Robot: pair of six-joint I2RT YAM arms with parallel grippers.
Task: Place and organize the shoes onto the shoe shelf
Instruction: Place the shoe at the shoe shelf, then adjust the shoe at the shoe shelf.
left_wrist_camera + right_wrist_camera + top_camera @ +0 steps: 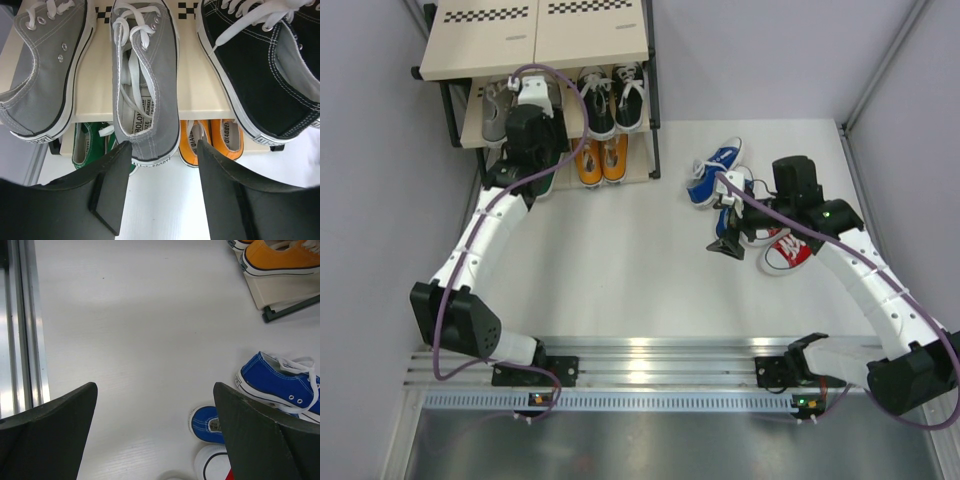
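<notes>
The shoe shelf [535,45] stands at the back left. On its middle board [192,85] sit two grey shoes [145,85] [45,70] and black shoes [260,70]. Orange shoes [601,160] and green shoes [90,145] are on the lowest board. My left gripper [164,147] hangs open just behind the heel of the right grey shoe, gripping nothing. Two blue shoes [715,170] [207,425] and two red shoes [788,250] lie on the table at the right. My right gripper [155,385] is open above bare table just left of them.
The shelf's black tube frame [653,120] runs along its right side. An aluminium rail [650,350] crosses the near edge in front of both arm bases. Grey walls close in on the left and right.
</notes>
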